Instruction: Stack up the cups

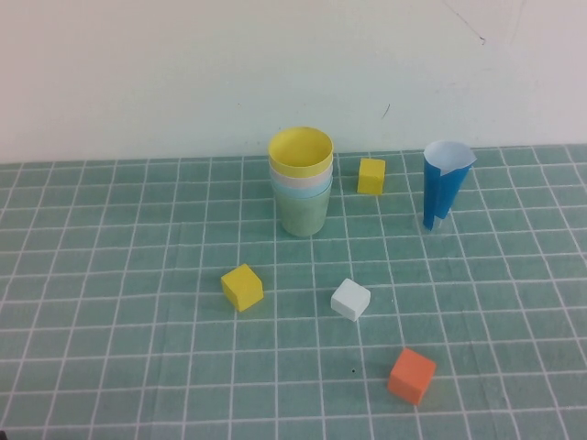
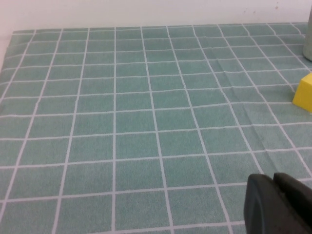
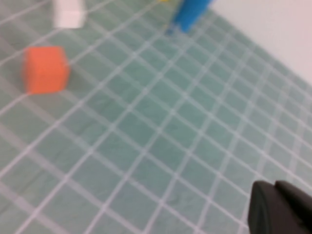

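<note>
My cups (image 1: pixel 301 183) stand nested in one stack, so stacking looks finished. Both my left gripper (image 2: pixel 279 204) and right gripper (image 3: pixel 280 208) are closed, empty, over bare mat, the left parked, the right moving; nothing more seems needed.

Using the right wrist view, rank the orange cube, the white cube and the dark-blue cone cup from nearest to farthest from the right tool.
The right tool is shut above bare mat, touching nothing.
1. Orange cube: nearest, alone on the mat.
2. White cube: beyond the orange one.
3. Dark-blue cone cup: farthest, near the wall.
The left tool is shut too, parked elsewhere.
</note>
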Robot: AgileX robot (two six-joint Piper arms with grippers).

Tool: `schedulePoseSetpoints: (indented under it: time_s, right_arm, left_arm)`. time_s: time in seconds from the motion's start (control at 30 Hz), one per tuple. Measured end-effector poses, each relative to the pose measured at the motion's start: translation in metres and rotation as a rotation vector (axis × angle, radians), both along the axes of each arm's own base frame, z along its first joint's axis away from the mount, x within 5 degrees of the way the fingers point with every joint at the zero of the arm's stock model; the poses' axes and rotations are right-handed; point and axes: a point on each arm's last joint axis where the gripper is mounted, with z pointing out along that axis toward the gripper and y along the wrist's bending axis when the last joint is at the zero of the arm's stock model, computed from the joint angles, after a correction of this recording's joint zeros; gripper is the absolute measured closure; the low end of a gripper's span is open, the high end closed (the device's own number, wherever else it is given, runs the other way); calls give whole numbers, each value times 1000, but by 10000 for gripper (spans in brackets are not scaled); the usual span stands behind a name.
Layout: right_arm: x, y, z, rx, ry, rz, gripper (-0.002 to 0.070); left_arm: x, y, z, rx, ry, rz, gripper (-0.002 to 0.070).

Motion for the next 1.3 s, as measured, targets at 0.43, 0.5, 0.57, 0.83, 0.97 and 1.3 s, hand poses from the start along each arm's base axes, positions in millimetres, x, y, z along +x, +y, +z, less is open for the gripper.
schedulePoseSetpoints:
  time_s: [0.43,0.5,0.57,0.83,0.97,1.3]
  right_arm:
    - [0,-21,-90,141,-160,-504,678]
    - [-1,-22,-89,156,-176,-538,678]
    - [-1,-22,-89,160,-181,-549,678]
    - [-1,-22,-89,163,-184,-549,678]
    - [-1,-21,-89,208,-181,-549,678]
    - [0,-17,-89,304,-173,-547,678]
  left_arm:
    - [0,0,0,0,1,0,677]
    - [0,0,0,0,0,0,677]
    - [0,0,0,2,2,0,677]
    - [0,0,0,2,2,0,677]
    - [0,0,0,2,2,0,677]
    - [0,0,0,2,2,0,677]
